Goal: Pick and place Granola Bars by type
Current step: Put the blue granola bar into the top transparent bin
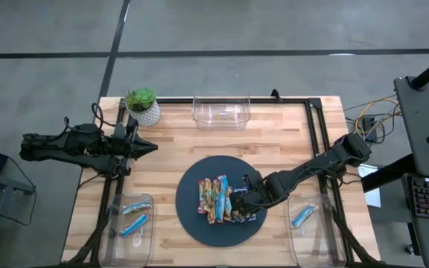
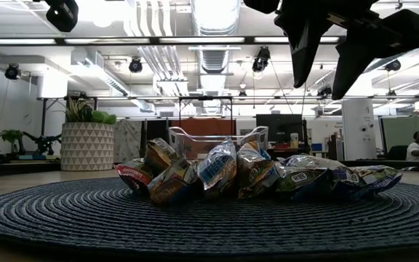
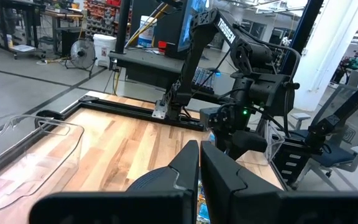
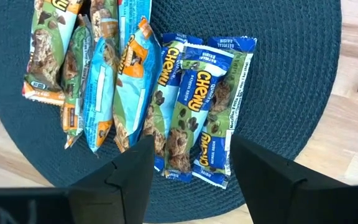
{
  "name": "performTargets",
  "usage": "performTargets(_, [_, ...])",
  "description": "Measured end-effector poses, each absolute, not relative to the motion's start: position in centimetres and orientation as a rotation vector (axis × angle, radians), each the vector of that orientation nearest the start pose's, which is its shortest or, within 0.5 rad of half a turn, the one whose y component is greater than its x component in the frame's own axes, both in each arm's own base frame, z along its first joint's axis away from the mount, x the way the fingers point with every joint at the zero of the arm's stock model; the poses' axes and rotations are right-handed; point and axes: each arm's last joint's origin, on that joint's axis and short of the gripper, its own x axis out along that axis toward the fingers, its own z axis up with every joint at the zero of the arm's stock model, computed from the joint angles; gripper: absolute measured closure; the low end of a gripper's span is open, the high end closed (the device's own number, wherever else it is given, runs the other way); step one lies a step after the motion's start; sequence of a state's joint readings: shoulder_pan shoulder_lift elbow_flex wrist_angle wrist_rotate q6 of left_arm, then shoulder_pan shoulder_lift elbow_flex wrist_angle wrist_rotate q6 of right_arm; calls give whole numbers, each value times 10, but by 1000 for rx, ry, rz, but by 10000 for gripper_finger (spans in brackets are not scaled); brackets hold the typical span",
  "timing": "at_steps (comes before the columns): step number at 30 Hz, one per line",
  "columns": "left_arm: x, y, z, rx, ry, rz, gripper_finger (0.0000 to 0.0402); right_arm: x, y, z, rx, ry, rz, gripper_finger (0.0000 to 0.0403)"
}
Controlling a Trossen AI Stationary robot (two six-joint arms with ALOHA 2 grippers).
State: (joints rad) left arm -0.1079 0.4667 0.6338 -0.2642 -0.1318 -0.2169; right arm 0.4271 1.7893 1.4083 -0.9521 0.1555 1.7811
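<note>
Several granola bars (image 1: 218, 199) lie side by side in a heap on the dark round mat (image 1: 192, 223); in the right wrist view they show as blue bars (image 4: 207, 99) and green and orange ones (image 4: 48, 43). My right gripper (image 4: 191, 180) hangs open above the heap's right end, fingers pointing down and clear of the bars (image 2: 329, 69). Its fingers stand over the blue bars. My left gripper (image 1: 152, 147) waits shut at the table's left, level and well above the top (image 3: 199, 168).
A clear bin (image 1: 134, 221) at the front left holds two blue bars. Another bin (image 1: 304, 217) at the front right holds one blue bar. A third clear bin (image 1: 220, 110) stands at the far edge, beside a potted plant (image 1: 141, 104).
</note>
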Motion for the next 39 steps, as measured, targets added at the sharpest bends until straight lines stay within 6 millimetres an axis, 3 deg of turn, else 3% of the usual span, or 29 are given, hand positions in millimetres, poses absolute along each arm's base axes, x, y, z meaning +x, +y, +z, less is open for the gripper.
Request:
performTargets(23, [113,-8,312,-204,99,35,402,319,141,229,1170,1037,-935,202])
performTargets(39, [113,-8,312,-204,99,36,402,329,145,232,1158,1007,-777,202])
